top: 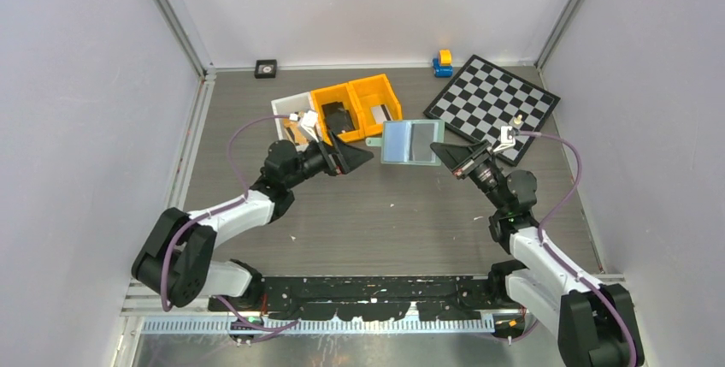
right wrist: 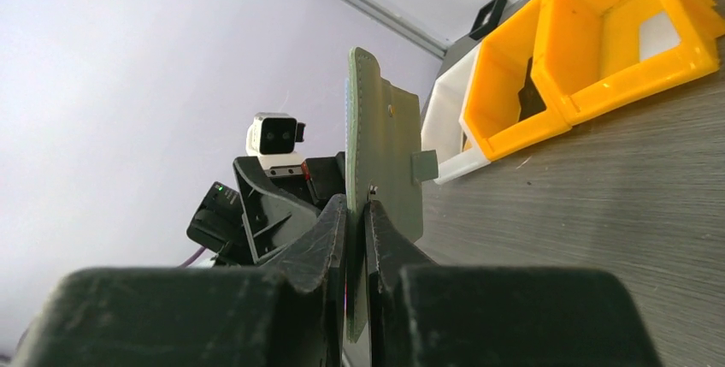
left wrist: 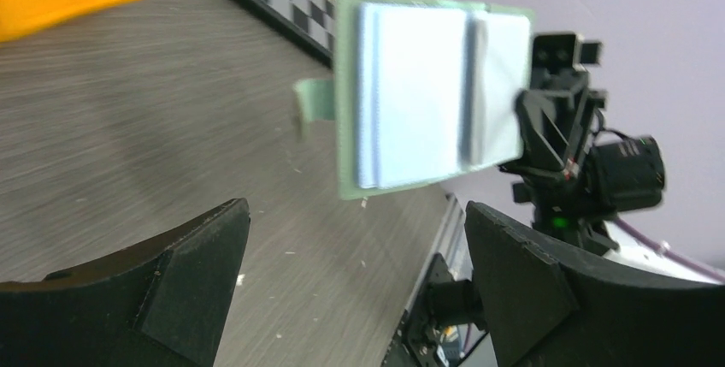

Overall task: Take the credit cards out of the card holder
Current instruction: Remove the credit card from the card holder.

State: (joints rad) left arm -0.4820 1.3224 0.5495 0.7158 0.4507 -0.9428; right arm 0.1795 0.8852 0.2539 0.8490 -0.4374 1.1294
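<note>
1. The right gripper (right wrist: pixel 355 209) is clamped on one edge of the card holder (right wrist: pixel 389 145); its two fingers pinch the thin green cover from both sides.
2. The card holder (top: pixel 412 142) hangs unfolded in the air above the table (top: pixel 385 221), between the two arms; it touches nothing but the right gripper (top: pixel 438 150).
3. In the left wrist view the card holder (left wrist: pixel 410 102) shows its inner face; two pale-blue glossy sleeves lie side by side on the green backing; a small green tab (left wrist: pixel 312 102) sticks out from the left edge.
4. The left gripper (left wrist: pixel 355 213) has its jaws spread wide and holds nothing; it faces the sleeves, near them but apart.
5. In the top view the left gripper (top: pixel 366 155) sits just left of the holder.
6. Behind stand two orange bins (top: pixel 363 97) and a white bin (top: pixel 286 109); a checkerboard (top: pixel 496 102) lies to the right.
</note>
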